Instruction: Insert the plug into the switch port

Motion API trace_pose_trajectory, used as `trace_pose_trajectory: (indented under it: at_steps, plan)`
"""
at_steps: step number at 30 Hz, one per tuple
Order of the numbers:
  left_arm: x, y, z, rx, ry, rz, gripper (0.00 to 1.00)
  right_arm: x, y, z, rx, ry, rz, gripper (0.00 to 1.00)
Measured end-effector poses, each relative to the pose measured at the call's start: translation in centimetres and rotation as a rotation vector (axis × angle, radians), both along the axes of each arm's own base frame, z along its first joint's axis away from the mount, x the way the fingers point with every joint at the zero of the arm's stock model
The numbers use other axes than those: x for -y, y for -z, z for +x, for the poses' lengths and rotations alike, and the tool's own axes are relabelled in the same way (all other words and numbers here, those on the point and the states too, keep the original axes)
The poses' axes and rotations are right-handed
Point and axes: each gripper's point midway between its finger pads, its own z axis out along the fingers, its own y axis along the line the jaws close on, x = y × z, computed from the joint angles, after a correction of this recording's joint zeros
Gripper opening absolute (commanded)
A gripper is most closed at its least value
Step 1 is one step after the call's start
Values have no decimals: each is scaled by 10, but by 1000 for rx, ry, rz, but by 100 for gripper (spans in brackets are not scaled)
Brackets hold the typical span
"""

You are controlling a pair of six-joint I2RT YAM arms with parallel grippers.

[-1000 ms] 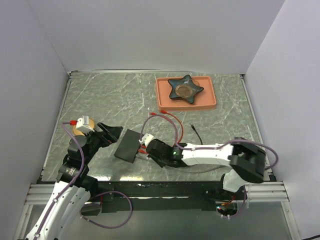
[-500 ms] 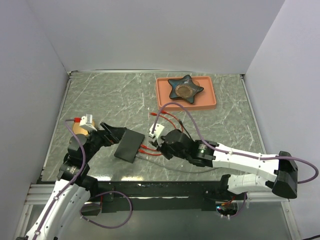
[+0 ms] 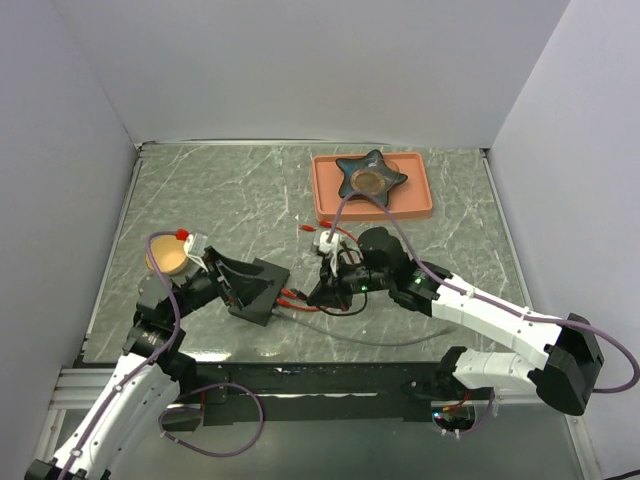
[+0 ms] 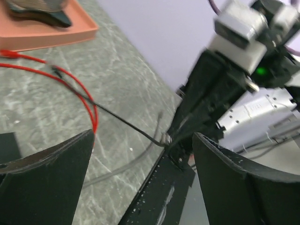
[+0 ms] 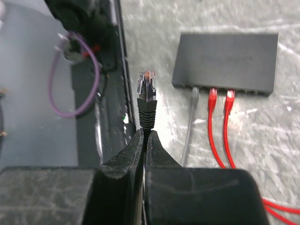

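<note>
**Mia:** Two arms are on this job. Which one has the plug (image 5: 146,86)?

**Sam:** The right arm (image 3: 470,305). The right jaws are squeezed shut on the black sleeve just behind the clear plug. The plug sticks out past the tips.

**Mia:** Where is the switch (image 5: 225,61)?

**Sam:** It lies flat on the tabletop (image 3: 220,200), near the front edge. In the right wrist view it is up and to the right of the plug. The two are apart, not touching.

**Mia:** Are its holes full?

**Sam:** One grey wire (image 5: 191,117) and two red wires (image 5: 220,122) are plugged in along the edge that faces the plug. The holes past the red wires look free. They are too small for me to be sure.

**Mia:** What about the left jaws?

**Sam:** They are wide open and hold nothing. From above they show over the switch, but well above it. They do not touch it.

**Mia:** So how should the plug go in?

**Sam:** I think it must slide sideways first, until it lines up with a free hole. It already points about the right way, so no twisting. Then push straight and slow, and stay off the red wires. It would help if the left jaws held the box, so it cannot scoot away.
</note>
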Motion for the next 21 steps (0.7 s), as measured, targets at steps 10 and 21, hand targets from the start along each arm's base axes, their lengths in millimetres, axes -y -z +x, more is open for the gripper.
trace_pose_trajectory:
  at_steps: [10,21]
  plan:
    - [37,17,-13,-69,115,71,70,-5,-13,4,-64,-15,66,0]
    - [47,24,-5,-89,91,101,24,-7,-4,8,-90,6,42,0]
